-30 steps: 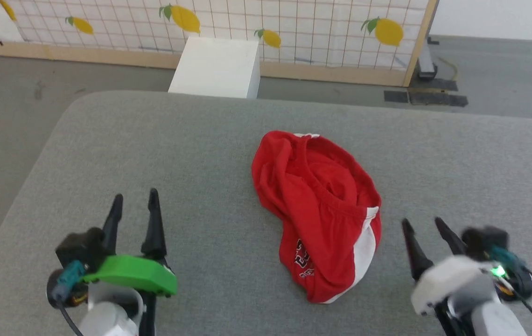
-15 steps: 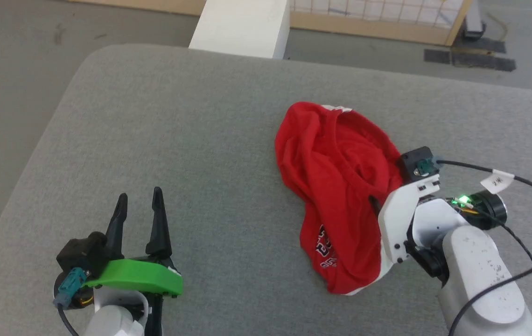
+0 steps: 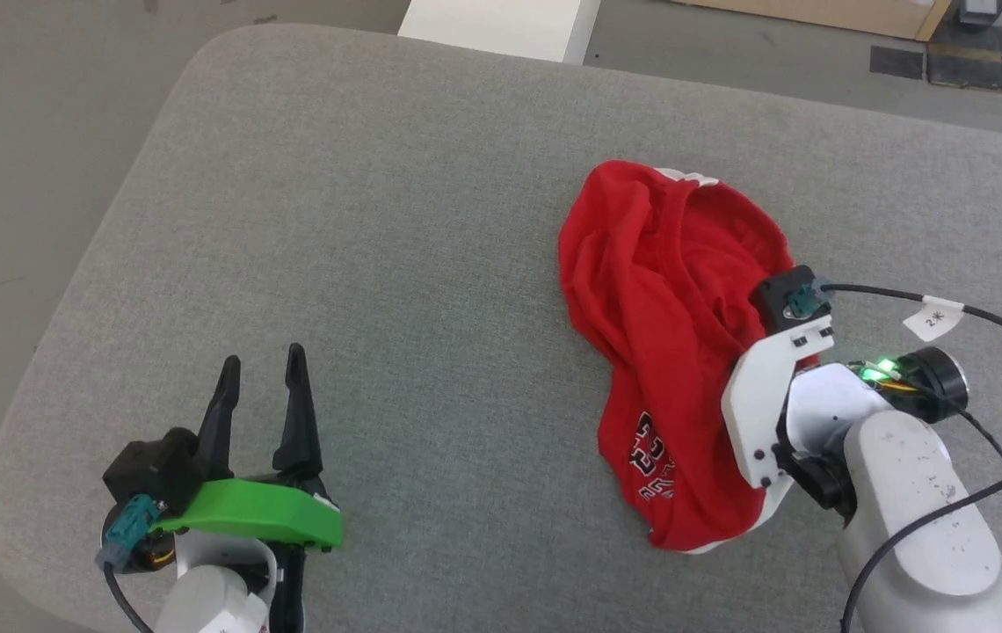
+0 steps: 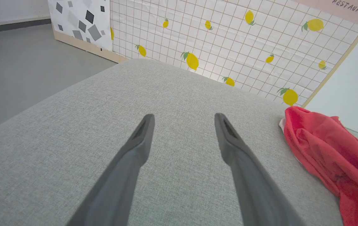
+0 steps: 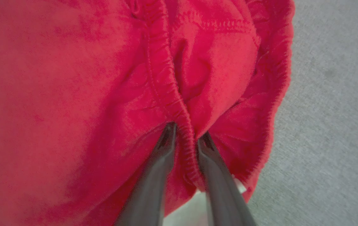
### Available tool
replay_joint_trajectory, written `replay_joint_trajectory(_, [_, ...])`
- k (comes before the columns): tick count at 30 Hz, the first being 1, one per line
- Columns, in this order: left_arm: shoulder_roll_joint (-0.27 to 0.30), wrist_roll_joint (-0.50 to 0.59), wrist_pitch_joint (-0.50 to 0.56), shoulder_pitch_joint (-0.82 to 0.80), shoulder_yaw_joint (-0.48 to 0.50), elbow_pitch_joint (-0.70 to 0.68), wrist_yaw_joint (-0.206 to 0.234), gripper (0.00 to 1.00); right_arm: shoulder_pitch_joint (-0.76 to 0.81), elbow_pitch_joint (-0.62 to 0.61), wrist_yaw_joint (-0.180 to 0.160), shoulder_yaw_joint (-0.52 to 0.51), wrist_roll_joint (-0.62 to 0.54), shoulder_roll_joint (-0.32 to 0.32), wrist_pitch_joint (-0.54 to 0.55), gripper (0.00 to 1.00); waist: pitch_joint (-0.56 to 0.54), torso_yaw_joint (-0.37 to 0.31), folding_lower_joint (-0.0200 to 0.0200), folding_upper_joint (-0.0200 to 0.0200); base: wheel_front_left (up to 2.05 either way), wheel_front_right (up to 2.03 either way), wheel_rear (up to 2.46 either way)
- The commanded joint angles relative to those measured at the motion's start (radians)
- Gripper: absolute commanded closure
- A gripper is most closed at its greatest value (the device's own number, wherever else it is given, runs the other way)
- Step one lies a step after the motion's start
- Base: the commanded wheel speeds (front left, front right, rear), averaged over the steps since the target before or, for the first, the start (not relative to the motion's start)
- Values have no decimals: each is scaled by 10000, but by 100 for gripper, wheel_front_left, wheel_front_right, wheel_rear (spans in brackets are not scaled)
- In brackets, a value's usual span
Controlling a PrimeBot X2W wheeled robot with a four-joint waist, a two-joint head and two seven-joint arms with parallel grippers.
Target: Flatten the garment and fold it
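Shorts (image 3: 659,352) crumpled centre-right; soft, light, floppy; best gripped at elastic waistband (image 5: 166,94); R gripper (image 5: 185,133) pinches it; L gripper (image 3: 263,356) lower left, jaws apart.

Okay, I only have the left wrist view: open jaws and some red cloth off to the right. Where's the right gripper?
Observer: The right gripper is down on the garment, jaws astride the gathered waistband.
Operator: Shut on it?
Observer: Yes, the right wrist view shows the band pinched between the jaws.
Operator: Any print showing?
Observer: Yes, white print on the end nearest the robot, in the head view.
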Motion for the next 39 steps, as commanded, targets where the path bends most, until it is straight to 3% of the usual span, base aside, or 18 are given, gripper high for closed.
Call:
replay_joint_trajectory(1, [-44,-67,-47,-154,53,5,20,0,-68,-98,-13,-18,182,-22,-162,100,-167,-162,0,0,0,0,0])
replay_joint_trajectory(6, [-45,-99,-47,-59,96,-7,61,0,28,-637,-13,-731,567,-64,-497,100,-523,-451,0,0,0,0,0])
replay_joint_trajectory(17, [-46,-255,-47,12,-228,99,34,0,1387,-1948,-13,-5953,311,221,-427,100,-844,-634,0,0,0,0,0])
replay_joint_trajectory(20, [-46,-251,-47,9,-252,181,-13,0,1777,-1967,-13,-6905,211,283,-276,100,-846,-624,0,0,0,0,0])
replay_joint_trajectory(21, [-46,-240,-47,3,-245,218,-34,0,1890,-1963,-13,-7044,219,293,-273,83,-849,-631,0,0,0,0,0])
replay_joint_trajectory(22, [-46,-228,-47,1,-231,243,-51,0,1954,-1918,-13,-7061,345,297,-314,7,-858,-642,0,0,0,0,0])
replay_joint_trajectory(23, [-46,-218,-47,4,-221,290,-78,0,1982,-1893,-13,-7026,594,299,-491,0,-874,-669,0,0,0,0,0])
replay_joint_trajectory(33, [-47,-468,-47,25,-451,666,-222,0,2904,-2549,-13,-4991,2351,304,-3111,0,-1551,-1000,0,0,0,0,0])
replay_joint_trajectory(37, [-47,-529,-47,59,-574,675,-149,0,3569,-2745,-13,-3880,2418,305,-3192,0,-1729,-1137,0,0,0,0,0])
replay_joint_trajectory(39, [-47,-529,-47,74,-616,643,-102,0,3794,-2715,-13,-2646,2118,305,-2369,0,-1750,-1211,0,0,0,0,0])
